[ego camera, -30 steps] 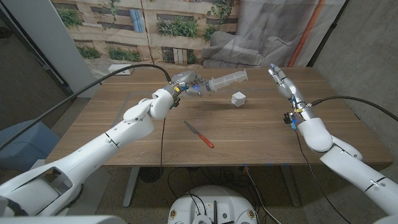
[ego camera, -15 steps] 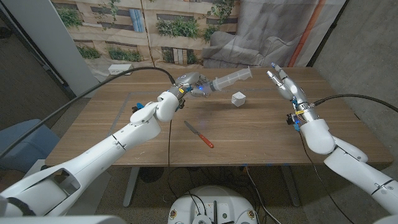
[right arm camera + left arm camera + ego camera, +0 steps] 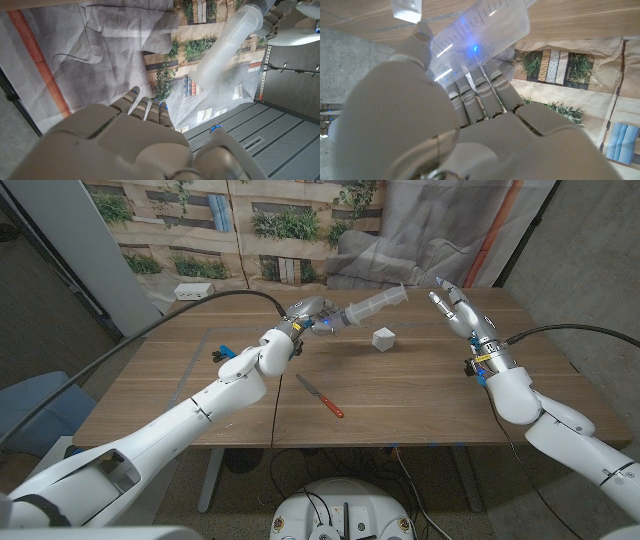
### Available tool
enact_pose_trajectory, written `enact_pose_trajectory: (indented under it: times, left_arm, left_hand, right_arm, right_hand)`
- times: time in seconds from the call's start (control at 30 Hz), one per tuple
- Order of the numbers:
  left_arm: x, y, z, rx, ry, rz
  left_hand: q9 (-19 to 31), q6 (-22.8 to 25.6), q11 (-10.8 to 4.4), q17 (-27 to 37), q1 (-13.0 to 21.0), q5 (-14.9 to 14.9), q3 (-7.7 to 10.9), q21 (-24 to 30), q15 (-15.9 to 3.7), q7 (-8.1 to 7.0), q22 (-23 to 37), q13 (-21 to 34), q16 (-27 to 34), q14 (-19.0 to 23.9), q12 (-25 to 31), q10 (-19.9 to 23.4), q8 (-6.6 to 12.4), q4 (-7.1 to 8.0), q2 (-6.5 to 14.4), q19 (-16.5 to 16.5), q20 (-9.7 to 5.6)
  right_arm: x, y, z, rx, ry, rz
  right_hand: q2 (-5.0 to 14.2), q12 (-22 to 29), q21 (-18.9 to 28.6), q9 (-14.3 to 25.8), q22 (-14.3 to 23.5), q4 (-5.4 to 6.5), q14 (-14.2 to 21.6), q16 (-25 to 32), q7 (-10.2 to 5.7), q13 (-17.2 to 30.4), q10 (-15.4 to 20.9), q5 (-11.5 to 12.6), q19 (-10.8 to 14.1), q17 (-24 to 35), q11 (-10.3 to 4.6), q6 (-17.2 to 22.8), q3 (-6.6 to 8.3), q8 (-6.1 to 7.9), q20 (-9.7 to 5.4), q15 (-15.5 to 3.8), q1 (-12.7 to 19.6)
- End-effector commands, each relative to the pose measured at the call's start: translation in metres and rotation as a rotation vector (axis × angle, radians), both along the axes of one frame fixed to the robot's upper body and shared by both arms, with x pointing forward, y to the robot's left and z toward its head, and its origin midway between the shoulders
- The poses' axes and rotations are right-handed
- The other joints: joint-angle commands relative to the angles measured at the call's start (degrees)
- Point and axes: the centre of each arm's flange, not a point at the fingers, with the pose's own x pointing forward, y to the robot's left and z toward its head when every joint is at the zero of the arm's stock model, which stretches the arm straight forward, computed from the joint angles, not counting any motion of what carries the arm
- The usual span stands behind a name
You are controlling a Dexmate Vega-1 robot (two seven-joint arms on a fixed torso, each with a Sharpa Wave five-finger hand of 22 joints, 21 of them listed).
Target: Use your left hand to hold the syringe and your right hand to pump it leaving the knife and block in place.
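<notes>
My left hand (image 3: 308,314) grips a clear plastic syringe (image 3: 372,304) and holds it above the far middle of the table, its free end pointing toward my right hand. The left wrist view has the syringe barrel (image 3: 480,27) wrapped by my left hand (image 3: 445,120). My right hand (image 3: 455,311) is raised at the far right, fingers apart and holding nothing, a short gap from the syringe's end. In the right wrist view the syringe (image 3: 225,45) lies beyond my right hand (image 3: 130,135). A white block (image 3: 382,338) sits under the syringe. A red-handled knife (image 3: 321,396) lies mid-table.
A small white box (image 3: 188,290) sits at the table's far left edge. A printed backdrop and grey cloth hang behind the table. A black cable runs along each arm.
My left arm has pushed the syringe a little further toward the right and far side. My right hand has shifted slightly nearer to the syringe's end. Knife and block have not moved.
</notes>
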Motion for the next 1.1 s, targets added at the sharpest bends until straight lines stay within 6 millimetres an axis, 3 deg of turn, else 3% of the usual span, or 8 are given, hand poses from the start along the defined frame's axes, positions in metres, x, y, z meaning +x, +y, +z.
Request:
enact_pose_trajectory:
  times: [0.03, 0.17, 0.33, 0.7, 1.1]
  left_arm:
    - [0.01, -0.005, -0.001, -0.009, 0.001, -0.003]
    - [0.012, -0.007, -0.001, -0.006, 0.001, -0.01]
    - [0.015, -0.008, -0.001, -0.007, -0.002, -0.02]
    - [0.021, -0.009, -0.001, -0.001, 0.003, -0.029]
    - [0.023, -0.005, 0.0, 0.011, 0.009, -0.025]
  left_hand:
    - [0.22, 6.96, -2.16, 0.24, -1.49, 0.27, 3.01, 0.12, -5.89, 0.51, 0.18, 0.2, 0.27, 0.1, 0.3, 2.54, 0.32, 2.47, 6.67, 1.57, -5.18]
    - [0.23, 6.91, -2.1, 0.25, -1.52, 0.27, 3.09, 0.02, -5.9, 0.58, 0.18, 0.21, 0.28, 0.08, 0.3, 2.55, 0.3, 2.47, 6.66, 1.39, -5.19]
    - [0.23, 6.93, -2.22, 0.25, -1.61, 0.26, 3.19, 0.01, -5.89, 0.52, 0.18, 0.22, 0.28, 0.06, 0.31, 2.63, 0.29, 2.47, 6.64, 1.48, -5.14]
    - [0.24, 7.08, -2.08, 0.27, -1.73, 0.25, 3.4, -0.05, -5.91, 0.35, 0.17, 0.22, 0.33, 0.1, 0.31, 2.67, 0.34, 2.45, 6.6, 1.55, -5.16]
    - [0.25, 6.99, -1.99, 0.27, -1.86, 0.25, 3.62, -0.15, -5.92, 0.35, 0.17, 0.23, 0.35, 0.17, 0.27, 2.62, 0.29, 2.44, 6.55, 1.52, -5.21]
  right_arm:
    - [0.007, 0.007, 0.006, -0.096, -0.046, -0.033]
    - [0.007, 0.01, 0.009, -0.124, -0.05, -0.034]
    - [0.007, 0.013, 0.01, -0.143, -0.053, -0.024]
    - [0.005, 0.023, 0.01, -0.176, -0.058, 0.002]
    - [0.004, 0.031, 0.009, -0.206, -0.047, 0.023]
  right_hand:
    - [1.79, 0.12, 0.53, 0.04, 0.08, 0.5, 0.09, 0.27, 1.37, -0.04, -0.06, 0.32, 0.48, 0.02, 0.61, 0.05, 0.16, 0.42, -2.6, -0.07, -0.34]
    - [1.75, 0.12, 0.59, 0.07, 0.05, 0.78, 0.03, 0.31, 3.07, -0.02, -0.5, 0.52, 0.74, -0.06, 1.18, -0.31, 0.09, 0.29, -2.79, 1.27, -0.39]
    - [1.73, 0.18, 0.77, 0.08, 0.04, 0.87, 0.07, 0.34, 3.55, -0.01, -0.55, 0.6, 1.32, -0.11, 1.35, -0.53, 0.08, 0.24, -2.76, 1.85, -0.36]
    - [1.93, 0.25, 0.67, 0.08, 0.0, 0.77, 0.43, 0.45, 2.71, 0.0, -0.65, 0.83, 1.49, -0.28, 0.15, -0.76, 0.37, 0.23, -2.76, 0.83, 0.11]
    - [2.06, 0.36, 0.61, 0.07, -0.01, 0.51, 0.69, 0.47, 2.52, 0.01, -0.46, 0.96, 1.54, -0.46, 0.02, -0.82, 0.7, 0.26, -2.89, 0.66, 0.55]
